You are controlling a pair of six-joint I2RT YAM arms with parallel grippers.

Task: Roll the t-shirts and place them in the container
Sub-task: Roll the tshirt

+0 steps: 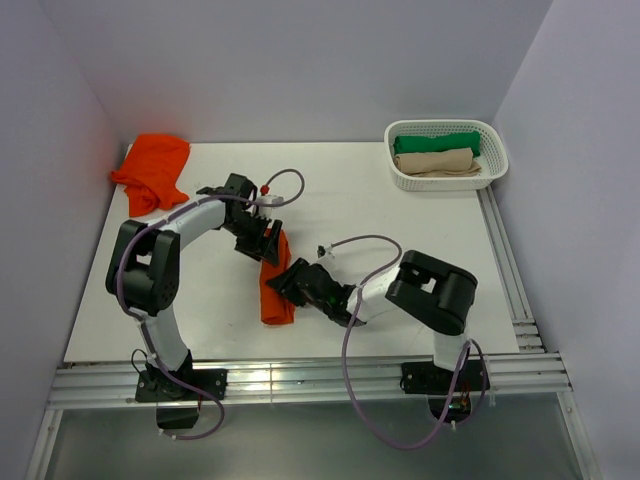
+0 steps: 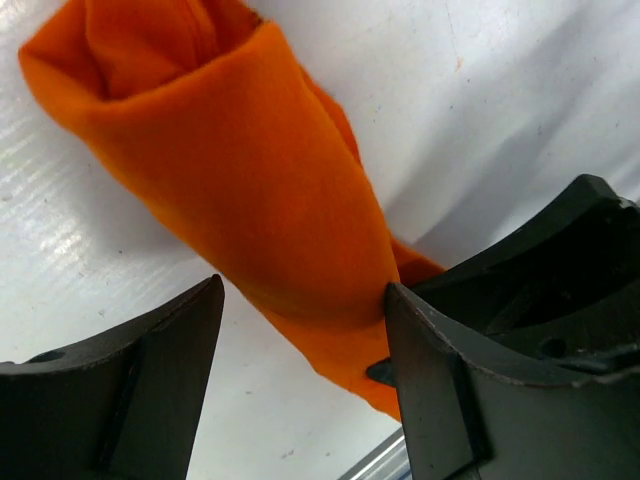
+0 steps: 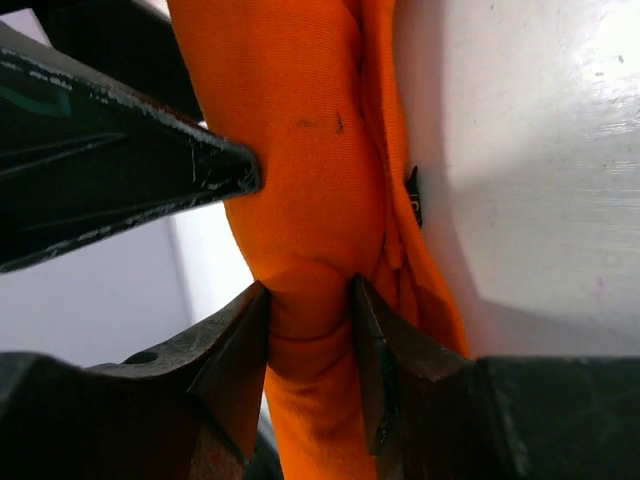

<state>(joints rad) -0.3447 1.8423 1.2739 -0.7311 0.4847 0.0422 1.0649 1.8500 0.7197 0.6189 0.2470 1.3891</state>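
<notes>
Rolled orange t-shirt (image 1: 275, 290) lying lengthwise at centre of the white counter (image 1: 400, 240), lower middle of the top view. Right pincer (image 3: 310, 320) clenched on the roll's near end; left pincer (image 2: 300, 330) released, straddling the far end. Best kept pinched firmly, lifted level so nothing unwinds. Second orange t-shirt (image 1: 152, 170) crumpled upper left. No readable writing.

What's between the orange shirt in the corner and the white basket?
Only bare white table, as the top view shows. The crumpled orange shirt lies far left, the white basket far right.
</notes>
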